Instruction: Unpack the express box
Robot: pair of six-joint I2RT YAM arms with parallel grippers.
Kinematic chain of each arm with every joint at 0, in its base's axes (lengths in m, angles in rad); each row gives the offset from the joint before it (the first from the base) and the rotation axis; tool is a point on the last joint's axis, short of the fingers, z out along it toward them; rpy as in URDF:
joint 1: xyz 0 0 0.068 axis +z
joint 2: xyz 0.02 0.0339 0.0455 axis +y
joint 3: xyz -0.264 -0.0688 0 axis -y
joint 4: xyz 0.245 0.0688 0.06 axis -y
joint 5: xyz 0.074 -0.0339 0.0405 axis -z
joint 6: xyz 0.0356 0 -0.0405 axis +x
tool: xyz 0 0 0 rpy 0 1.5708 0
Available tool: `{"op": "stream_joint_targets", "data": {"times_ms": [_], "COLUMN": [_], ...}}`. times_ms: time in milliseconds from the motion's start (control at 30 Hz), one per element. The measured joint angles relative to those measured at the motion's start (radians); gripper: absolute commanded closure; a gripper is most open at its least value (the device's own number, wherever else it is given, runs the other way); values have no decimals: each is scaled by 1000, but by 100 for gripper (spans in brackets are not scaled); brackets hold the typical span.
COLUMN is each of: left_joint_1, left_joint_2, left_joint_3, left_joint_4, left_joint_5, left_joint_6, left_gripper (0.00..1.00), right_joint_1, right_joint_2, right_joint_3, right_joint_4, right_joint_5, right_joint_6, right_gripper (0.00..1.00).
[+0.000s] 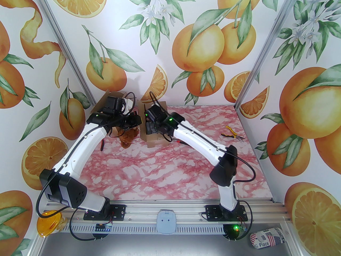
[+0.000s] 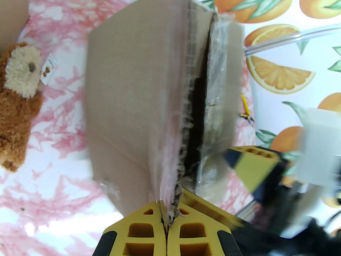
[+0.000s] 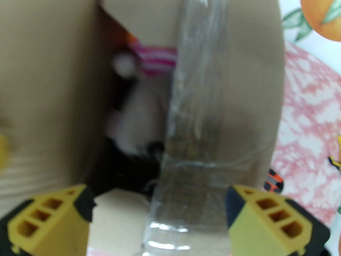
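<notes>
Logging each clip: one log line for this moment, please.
left gripper: shut on flap | right gripper: open, around taped flap | bear: on table beside box | toy: inside box

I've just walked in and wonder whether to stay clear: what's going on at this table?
Two robot arms are unpacking a cardboard box at the far side of the table. The left tool is shut on the edge of a box flap. The right tool is open in front of a taped flap, gripping nothing. A teddy bear lies on the table beside the box, a soft toy sits inside, and pliers lie off to the right.
</notes>
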Motion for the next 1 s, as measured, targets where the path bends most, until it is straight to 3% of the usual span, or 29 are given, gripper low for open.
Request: {"op": "stream_joint_targets", "data": {"times_ms": [200, 300, 333, 367, 500, 700, 800, 900, 1000], "left_joint_1": [-19, -23, -25, -26, -16, 42, 31, 12, -11], "left_joint_2": [2, 2, 3, 3, 0, -1, -2, -1, 0], "left_joint_3": [0, 0, 0, -1, -29, -108, -109, -108, -98], "left_joint_4": [-4, -3, -2, -5, -9, 14, 47, 50, 48], "left_joint_5": [-38, -48, -49, -53, -54, -13, 32, 30, -1], "left_joint_6": [2, 7, 13, 21, 50, 85, 97, 106, 109], "left_gripper": [100, 100, 100, 100, 100, 100, 100, 100, 100], "right_joint_1": [0, -8, -14, -22, -78, -240, -322, -343, -316], "right_joint_2": [59, 45, 31, 7, -119, -392, -454, -456, -457], "right_joint_3": [3, 2, -14, -43, -184, -470, -588, -631, -594], "right_joint_4": [-50, -45, -30, -11, 74, 272, 357, 370, 341], "right_joint_5": [165, 180, 174, 166, 66, -263, -393, -430, -375], "right_joint_6": [-29, -40, -44, -43, -31, 83, 146, 167, 132], "right_gripper": [46, 75, 94, 100, 100, 100, 69, 50, 35]}}
